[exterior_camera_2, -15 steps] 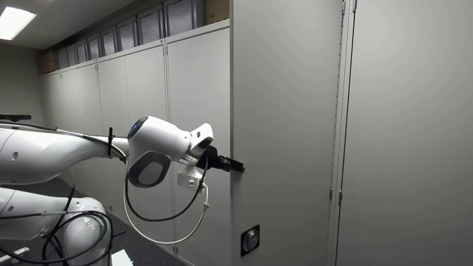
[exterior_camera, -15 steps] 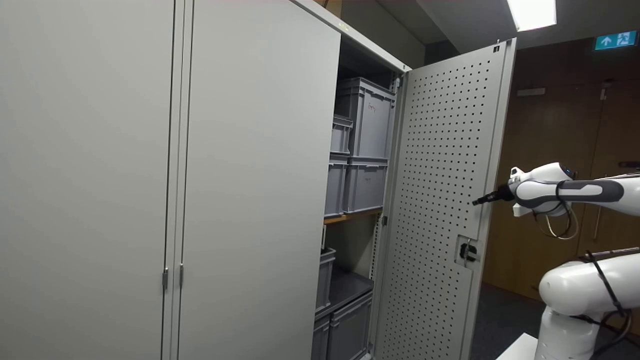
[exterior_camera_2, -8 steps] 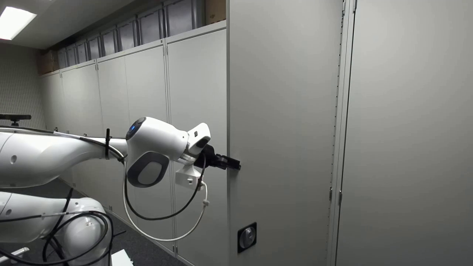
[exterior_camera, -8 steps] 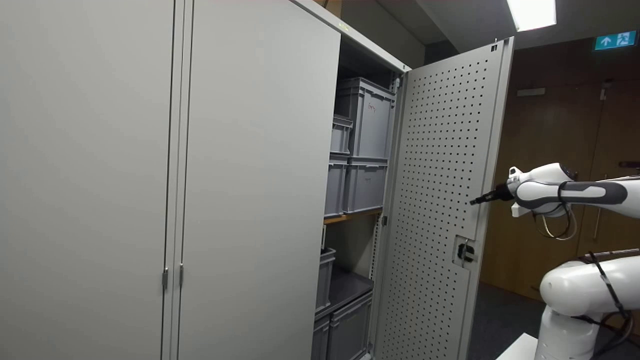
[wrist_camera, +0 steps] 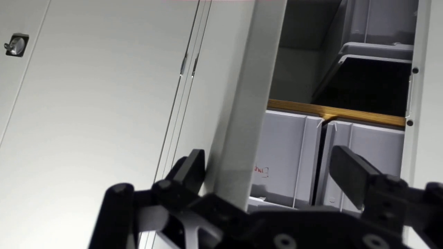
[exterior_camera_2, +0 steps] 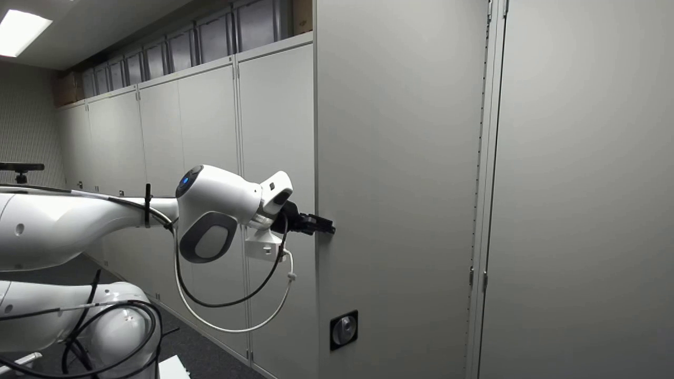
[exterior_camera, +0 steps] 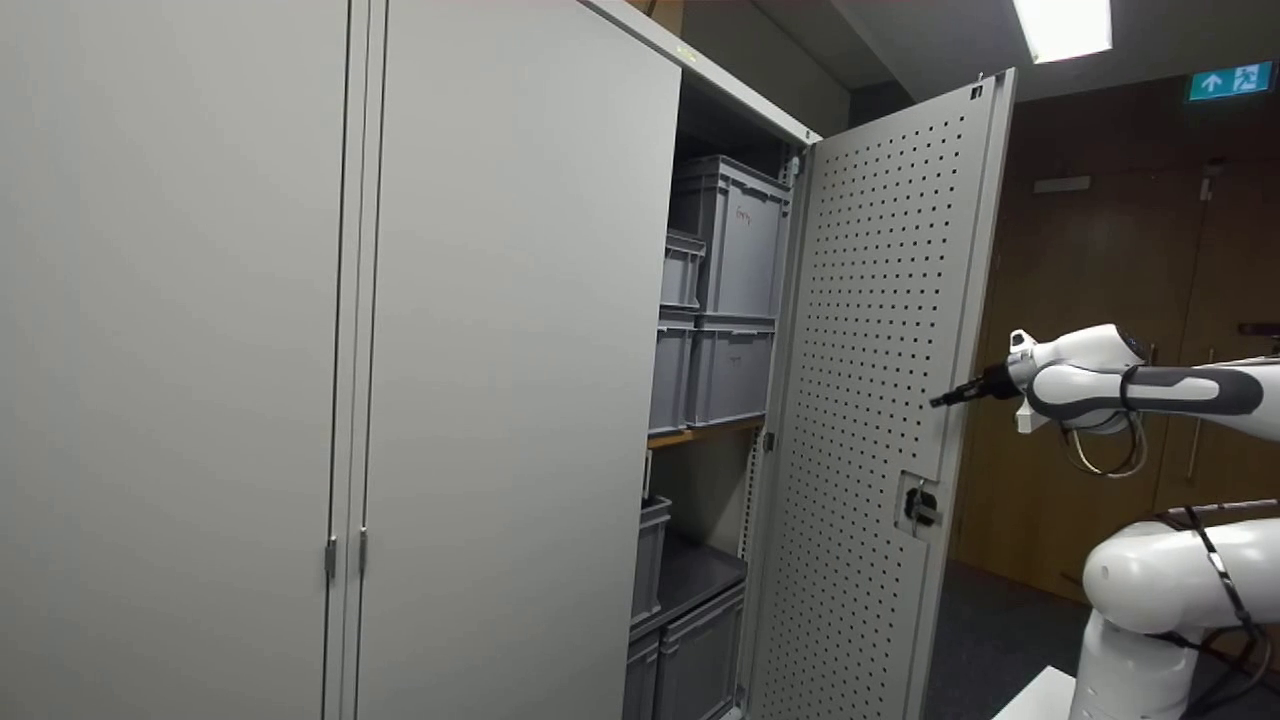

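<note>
My black gripper (wrist_camera: 269, 152) is open at the free edge of a grey cabinet door (wrist_camera: 238, 131) in the wrist view. The door edge stands between the fingers. The left finger (wrist_camera: 193, 169) is at the door's outer face; I cannot tell if it touches. The right finger (wrist_camera: 349, 173) stands apart, inside. In an exterior view the gripper (exterior_camera_2: 329, 227) reaches the plain outer face of the door (exterior_camera_2: 400, 158), above a round lock knob (exterior_camera_2: 344, 330). In an exterior view the gripper (exterior_camera: 937, 402) overlaps the perforated inner side of the door (exterior_camera: 880, 300), above its latch (exterior_camera: 920, 506).
Grey bins (exterior_camera: 735, 370) stand on shelves inside the half-open cabinet, one shelf with an orange edge (wrist_camera: 360, 115). A closed door (exterior_camera: 520, 360) stands beside the opening. Closed cabinets (exterior_camera_2: 200, 147) line the wall. A white table corner (exterior_camera: 1040, 695) shows below the arm.
The door's free edge has swung left in both exterior views, a little toward closed. The gripper and wrist have moved with it, slightly left and up.
</note>
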{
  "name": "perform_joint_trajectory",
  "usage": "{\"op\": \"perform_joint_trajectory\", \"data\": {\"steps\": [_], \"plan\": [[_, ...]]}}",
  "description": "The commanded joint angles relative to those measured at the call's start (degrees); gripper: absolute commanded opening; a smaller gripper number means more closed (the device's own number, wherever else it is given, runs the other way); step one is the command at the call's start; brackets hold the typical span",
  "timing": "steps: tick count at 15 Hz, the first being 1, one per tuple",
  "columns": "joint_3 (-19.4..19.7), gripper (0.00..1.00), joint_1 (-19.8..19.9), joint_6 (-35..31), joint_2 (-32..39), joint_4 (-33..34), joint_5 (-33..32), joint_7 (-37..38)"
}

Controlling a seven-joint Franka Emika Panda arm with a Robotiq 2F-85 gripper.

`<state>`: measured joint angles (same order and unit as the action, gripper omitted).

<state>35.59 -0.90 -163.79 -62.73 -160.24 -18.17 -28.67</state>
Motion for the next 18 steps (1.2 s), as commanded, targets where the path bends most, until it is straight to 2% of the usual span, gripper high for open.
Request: {"op": "perform_joint_trajectory", "data": {"steps": [1,10,18], "plan": [[-2.0,1.00,-4.4,-1.2,0.0,0.8,2.5,-2.1],[-4.4,1.00,-12.8,-2.4,1.7,2.0,4.0,-2.4],[-3.3,1.00,-18.4,-1.9,2.3,3.1,4.3,-5.2]]}}
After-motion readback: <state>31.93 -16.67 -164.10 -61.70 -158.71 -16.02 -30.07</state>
